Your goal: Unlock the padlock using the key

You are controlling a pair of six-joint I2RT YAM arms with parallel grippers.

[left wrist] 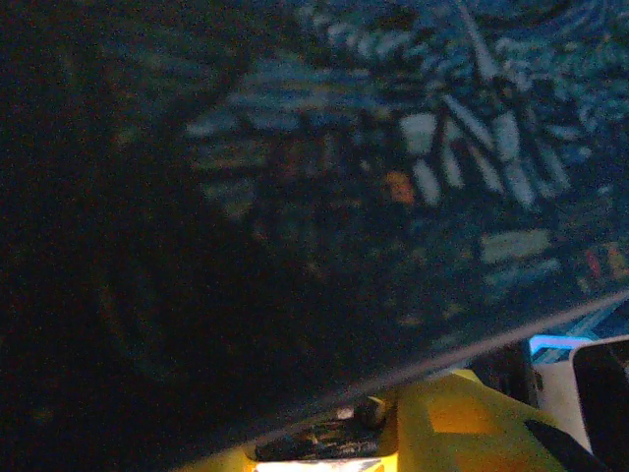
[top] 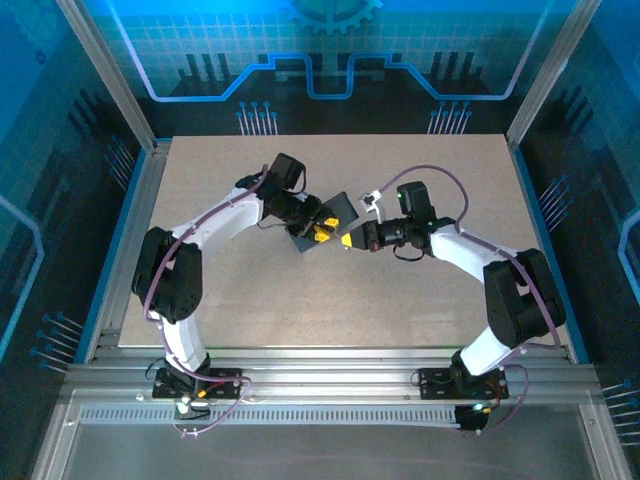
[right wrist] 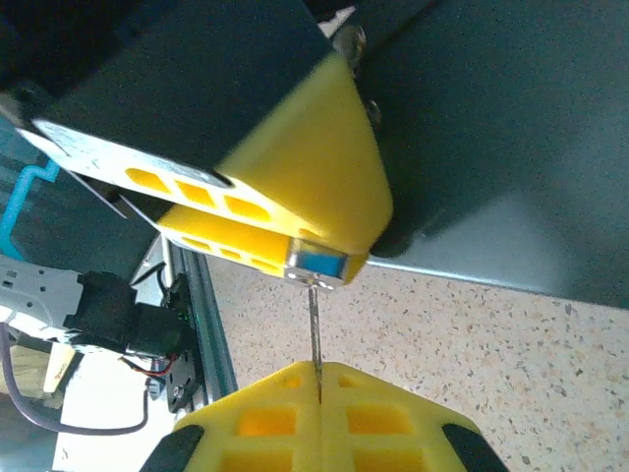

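Right gripper [right wrist: 319, 372]: yellow fingers pressed together, clamped on the key [right wrist: 314, 324], whose thin shaft stands upright out of the fingertips. Key tip: meets the underside of the padlock [right wrist: 318, 265], a small bluish block; how deep it sits cannot be told. Left gripper [top: 320, 234]: closed around the padlock, held above the speckled table [right wrist: 472, 344]. Behind: dark-blue swirl-painted tin [right wrist: 491, 128], close against the left fingers.
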